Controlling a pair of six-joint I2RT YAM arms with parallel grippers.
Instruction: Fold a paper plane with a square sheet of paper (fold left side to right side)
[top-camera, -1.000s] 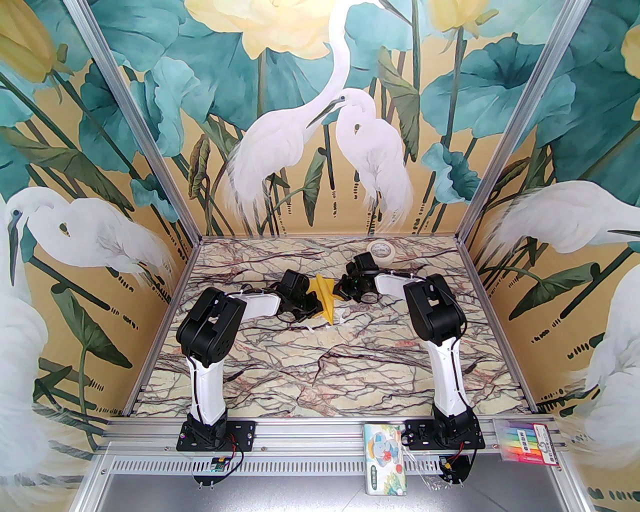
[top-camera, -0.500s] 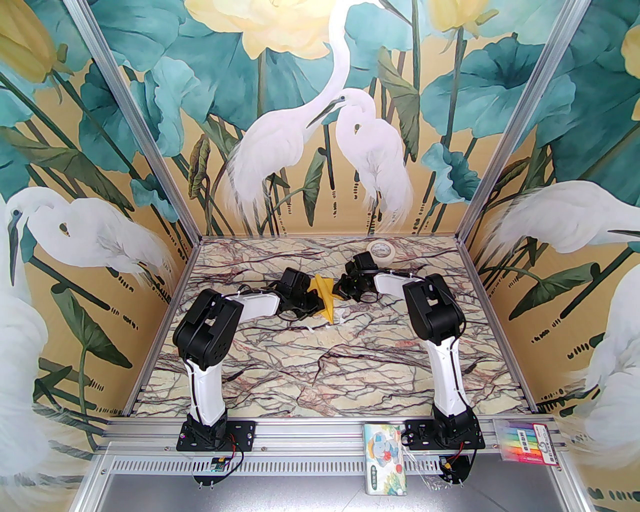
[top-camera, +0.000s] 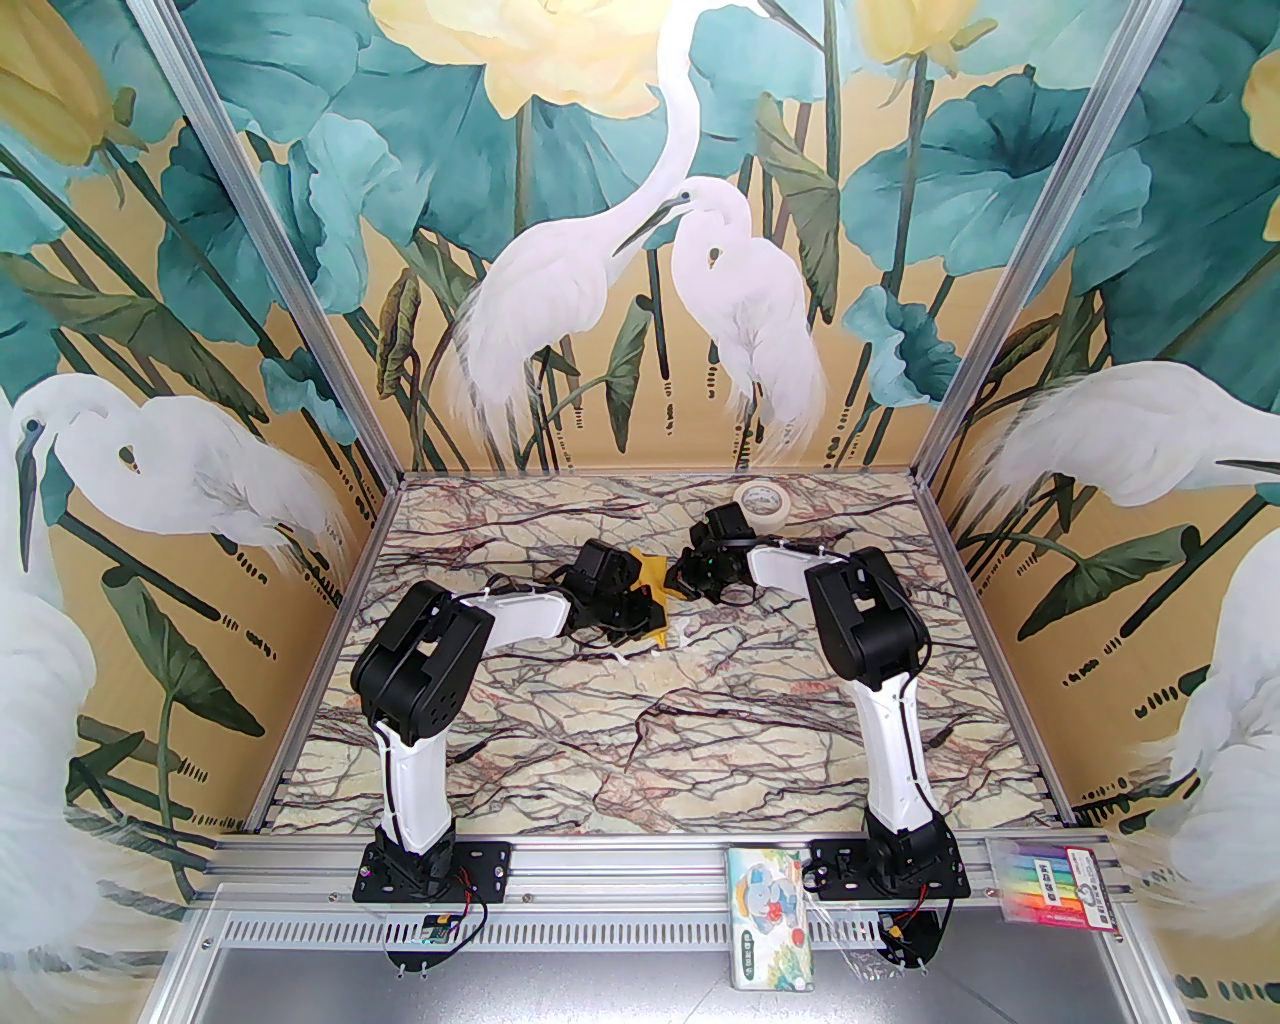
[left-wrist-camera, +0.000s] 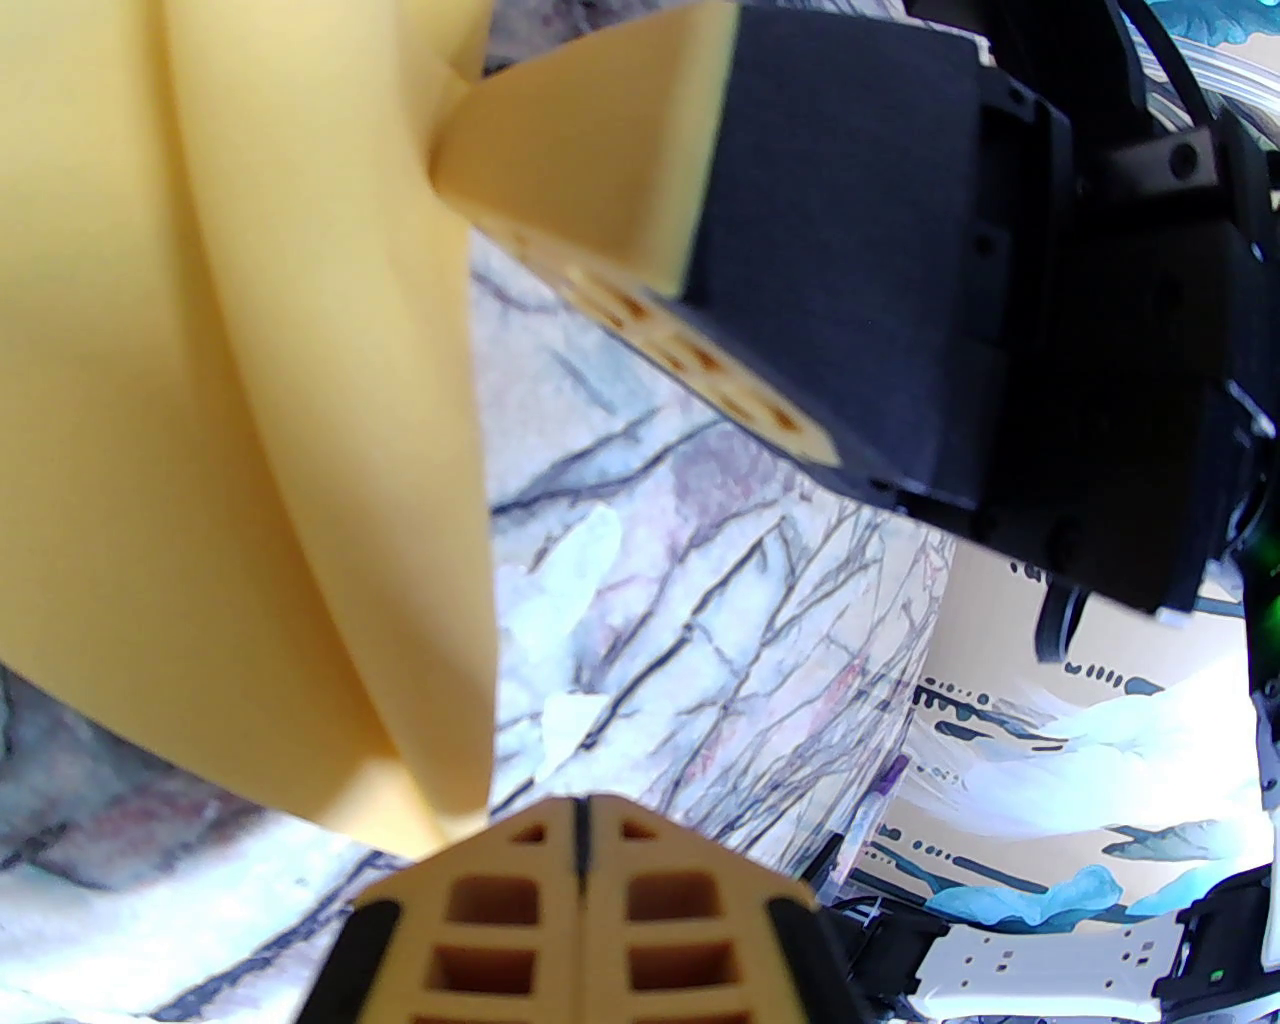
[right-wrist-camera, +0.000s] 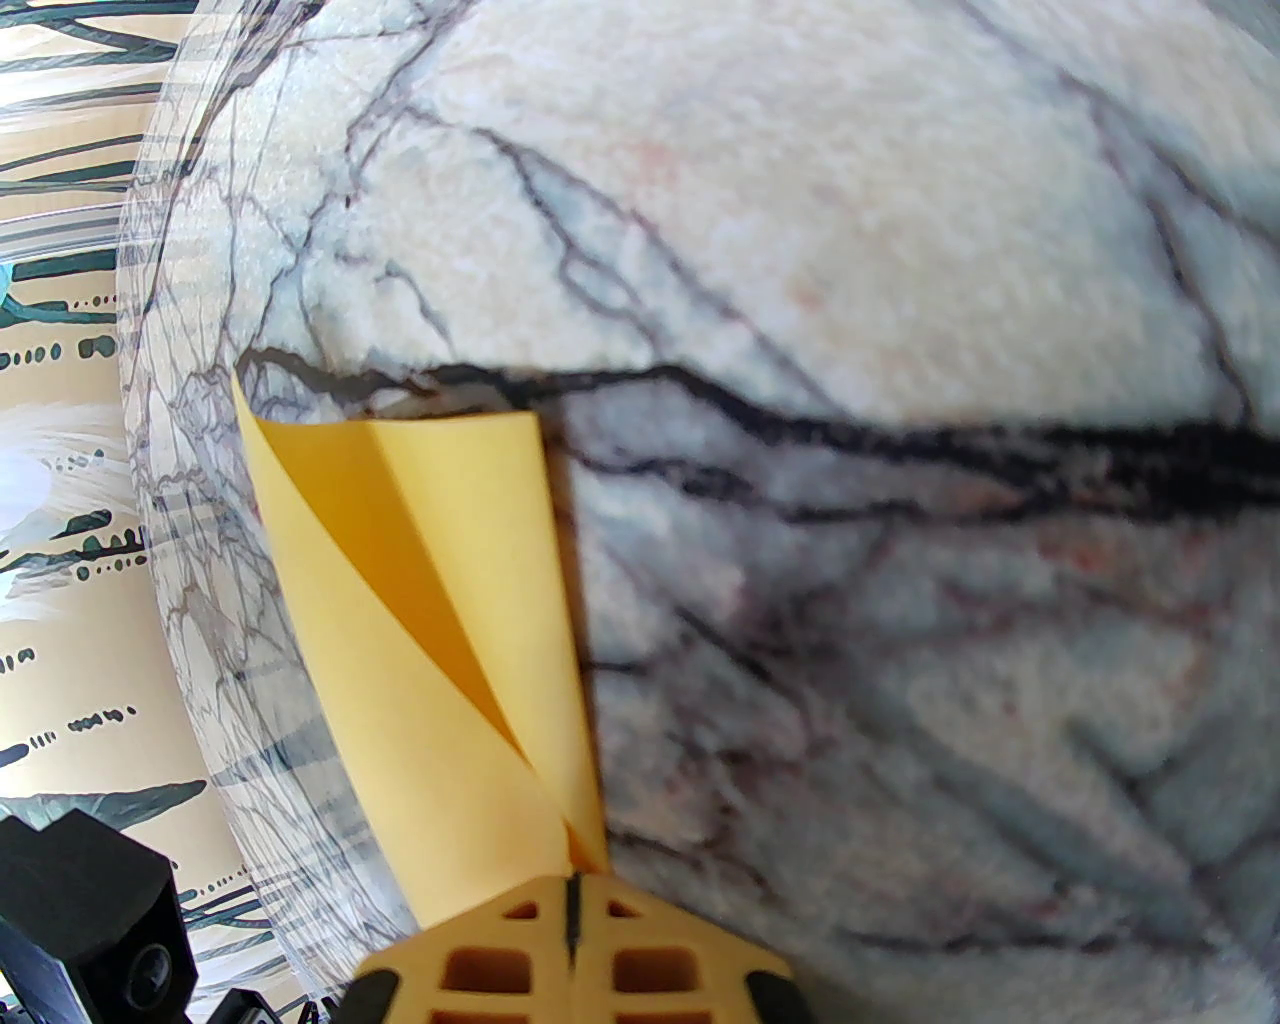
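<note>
My right pincer (right-wrist-camera: 572, 890) clenches the folded yellow paper (right-wrist-camera: 450, 600); print on the marker pack (top-camera: 1050, 885) is too small to read.

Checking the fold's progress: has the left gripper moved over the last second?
Yes. The left gripper has moved right, closing its gap to the fixed tape roll and now covering more of the yellow paper.

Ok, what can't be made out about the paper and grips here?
- Top external: the left arm's wrist covers most of the paper plane; its folds are unreadable.
- Left wrist: the plane is blurred and cut off at top and left; whether the shut left gripper pinches it is unclear.
- Right wrist: the right gripper is shut on the plane; the bottom edge cuts off its fingers.
</note>
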